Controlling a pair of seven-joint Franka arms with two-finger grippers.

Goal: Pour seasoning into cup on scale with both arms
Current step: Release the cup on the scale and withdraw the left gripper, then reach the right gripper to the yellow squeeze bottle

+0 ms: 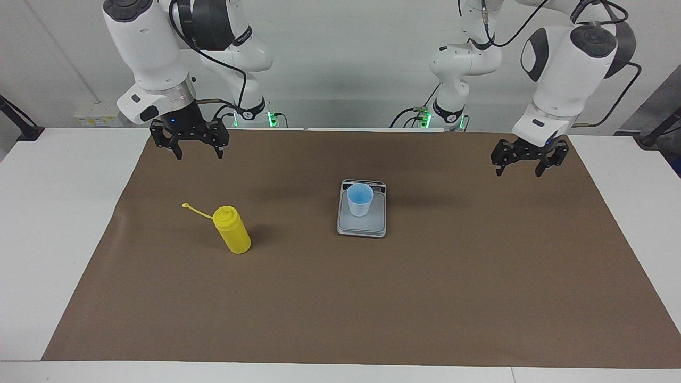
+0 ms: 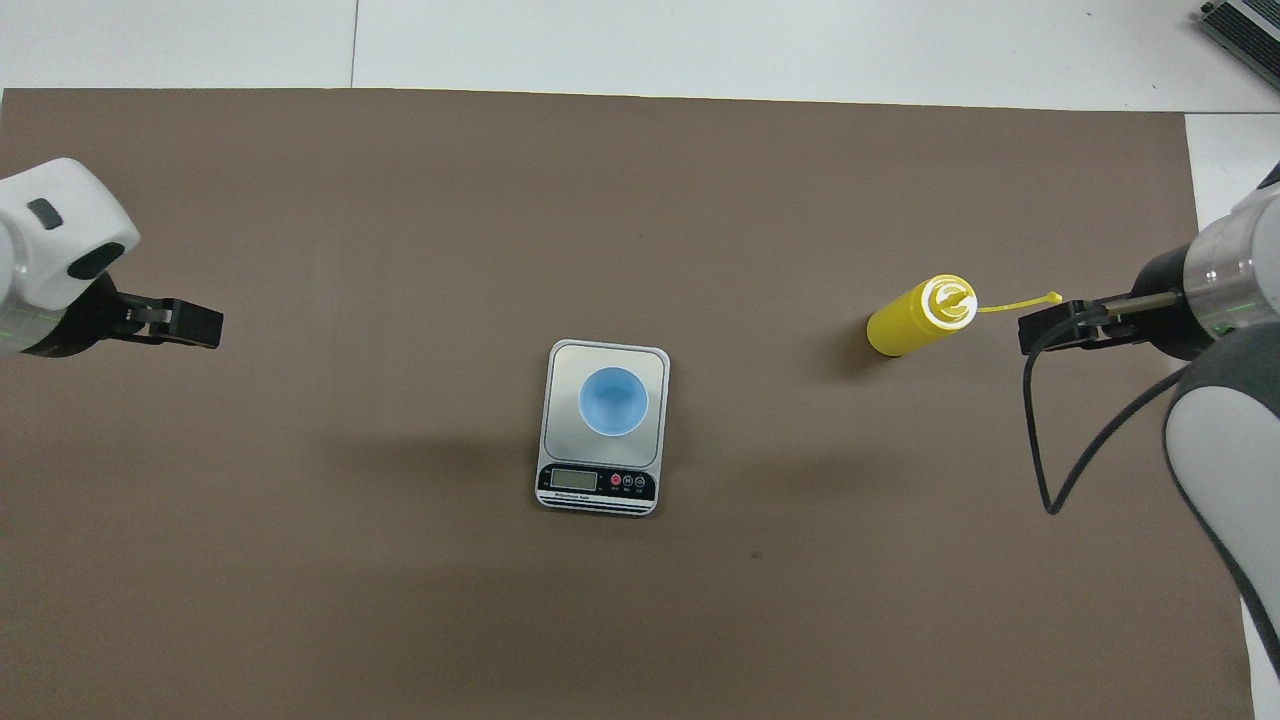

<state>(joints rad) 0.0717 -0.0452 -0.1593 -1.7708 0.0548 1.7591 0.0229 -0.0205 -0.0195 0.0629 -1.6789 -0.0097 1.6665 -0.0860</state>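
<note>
The pale blue cup [image 1: 359, 199] stands upright on the silver-grey scale [image 1: 362, 227], mid-table; in the overhead view the cup [image 2: 613, 400] sits on the plate of the scale [image 2: 566, 362]. The yellow seasoning bottle [image 1: 232, 231] stands toward the right arm's end, its cap strap [image 1: 194, 209] hanging open; it also shows from above [image 2: 910, 322]. My right gripper [image 1: 199, 155] is open and empty, raised over the mat by the strap's end [image 2: 1035, 328]. My left gripper [image 1: 518, 171] is open and empty, raised over the mat at the left arm's end [image 2: 205, 325].
A brown mat [image 1: 425, 298] covers most of the white table [image 1: 53, 213]. The scale's dark display strip [image 2: 597, 481] faces the robots. Black cables hang from both arms.
</note>
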